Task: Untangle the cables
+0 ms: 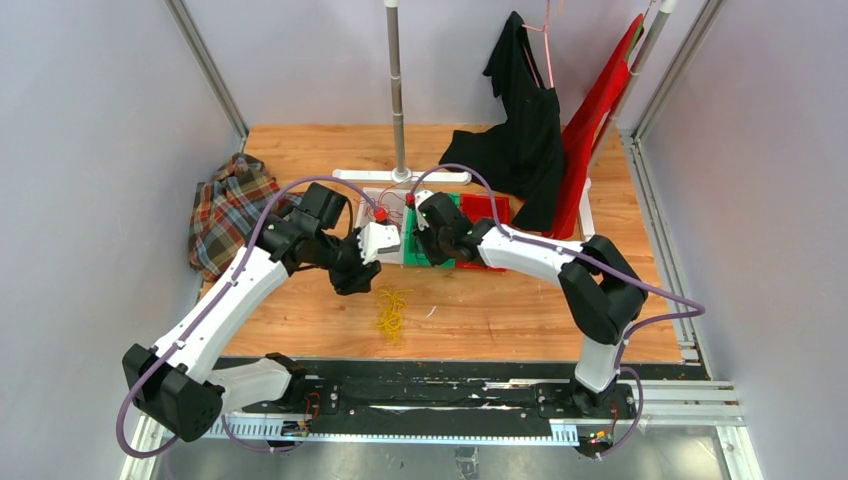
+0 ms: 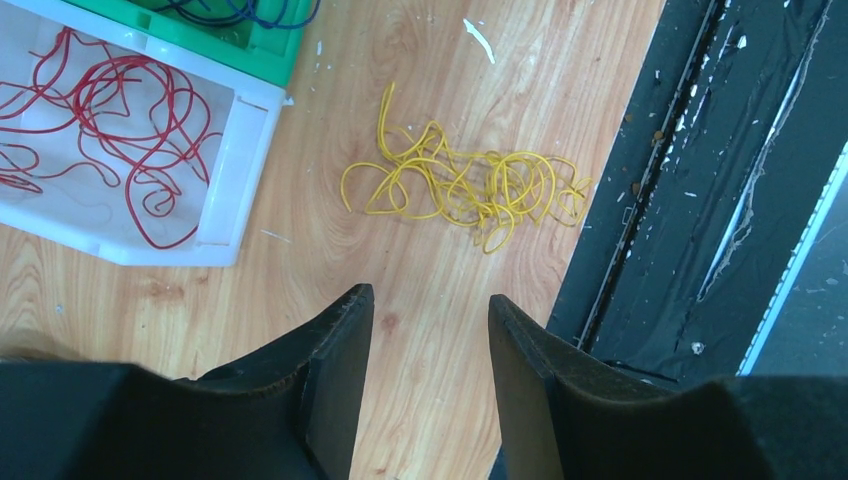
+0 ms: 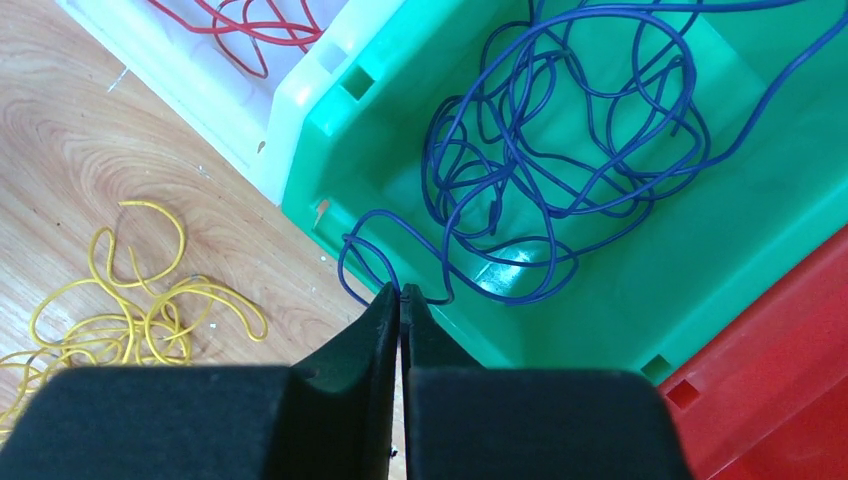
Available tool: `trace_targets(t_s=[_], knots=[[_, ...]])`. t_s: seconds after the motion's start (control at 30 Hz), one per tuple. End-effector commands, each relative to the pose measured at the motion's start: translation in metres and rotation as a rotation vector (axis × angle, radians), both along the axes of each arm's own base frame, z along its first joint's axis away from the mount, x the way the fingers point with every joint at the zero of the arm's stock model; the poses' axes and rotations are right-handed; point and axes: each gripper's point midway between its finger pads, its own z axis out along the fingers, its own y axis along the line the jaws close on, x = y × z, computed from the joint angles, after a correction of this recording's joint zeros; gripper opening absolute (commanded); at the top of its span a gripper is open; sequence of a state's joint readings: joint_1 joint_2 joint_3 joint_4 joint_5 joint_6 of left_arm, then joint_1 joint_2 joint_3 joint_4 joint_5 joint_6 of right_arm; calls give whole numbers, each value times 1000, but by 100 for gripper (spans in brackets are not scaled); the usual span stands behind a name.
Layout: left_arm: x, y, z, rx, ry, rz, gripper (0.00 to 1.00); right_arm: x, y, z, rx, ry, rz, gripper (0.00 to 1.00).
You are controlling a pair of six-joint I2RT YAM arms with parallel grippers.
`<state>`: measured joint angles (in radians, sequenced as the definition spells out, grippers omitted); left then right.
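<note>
Right end effector pinching blue cables, wrist-view

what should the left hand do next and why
Probably ease the left hand forward and down onto the yellow cables. It is open and holds nothing, and that bunch lies loose on the table just ahead of it, outside any bin. The red cables sit in the white bin, the blue cables in the green bin.

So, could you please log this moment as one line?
left gripper: open near yellow cables; right gripper: shut on blue cable at green bin rim; red cables: white bin
</note>
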<state>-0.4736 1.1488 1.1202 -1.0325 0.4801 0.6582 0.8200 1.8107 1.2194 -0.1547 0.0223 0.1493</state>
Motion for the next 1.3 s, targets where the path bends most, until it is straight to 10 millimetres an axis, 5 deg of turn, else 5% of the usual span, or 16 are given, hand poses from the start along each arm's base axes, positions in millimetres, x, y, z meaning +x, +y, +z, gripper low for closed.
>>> trace_targets(t_s=[0.0, 0.23, 0.47, 0.63, 0.97, 1.27], knots=[[0, -2, 14, -31, -32, -19, 50, 19, 1, 29, 65, -48, -32, 1], [-5, -2, 12, -40, -28, -29, 49, 58, -9, 43, 82, -107, -107, 1], [-10, -4, 3, -44, 13, -39, 50, 80, -4, 18, 21, -96, -122, 1], [-16, -3, -11, -32, 43, -70, 60, 70, -10, 20, -2, -141, -139, 4], [-7, -14, -56, 24, 155, -128, 67, 37, -15, 126, 253, -271, -123, 66], [-2, -27, -109, 75, 238, -84, 63, -9, -51, 148, 331, -345, -195, 70]])
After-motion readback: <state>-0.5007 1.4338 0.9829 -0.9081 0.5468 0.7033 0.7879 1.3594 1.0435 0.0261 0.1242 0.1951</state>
